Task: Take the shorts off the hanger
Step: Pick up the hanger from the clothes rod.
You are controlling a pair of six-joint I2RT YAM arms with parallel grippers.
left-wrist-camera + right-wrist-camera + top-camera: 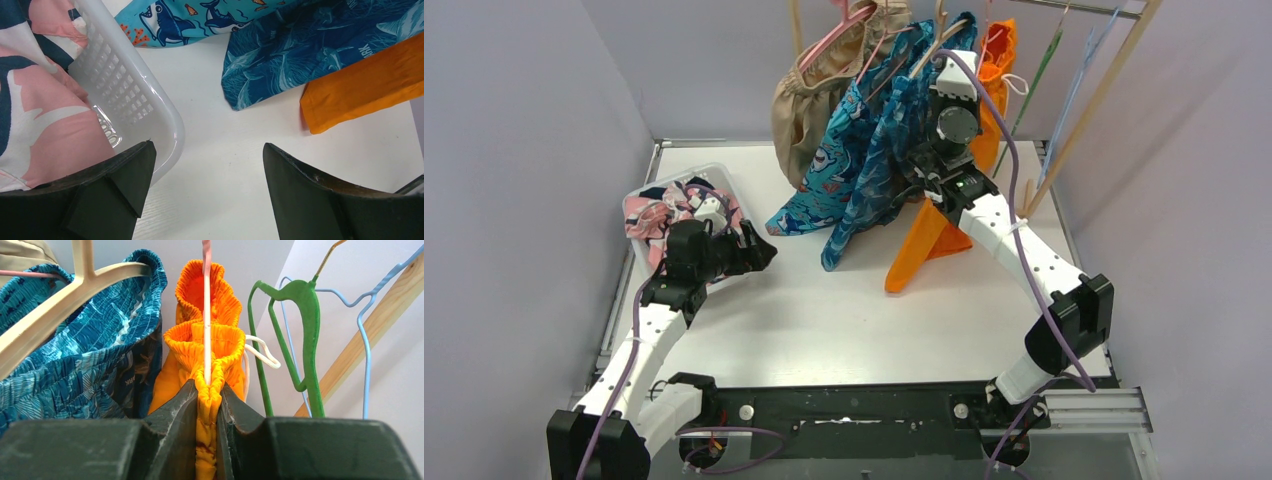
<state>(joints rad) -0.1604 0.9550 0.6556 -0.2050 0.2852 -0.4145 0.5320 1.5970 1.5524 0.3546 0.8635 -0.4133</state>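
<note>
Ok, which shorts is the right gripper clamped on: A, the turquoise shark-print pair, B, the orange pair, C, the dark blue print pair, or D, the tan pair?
B: in the right wrist view the right gripper is closed on the gathered waistband of the orange shorts.

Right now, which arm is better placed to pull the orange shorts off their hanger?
Right. The right claw is shut on the orange shorts at the waistband, just below the pink hanger. The left claw hangs open, low over the table beside the white basket, touching no shorts.
</note>
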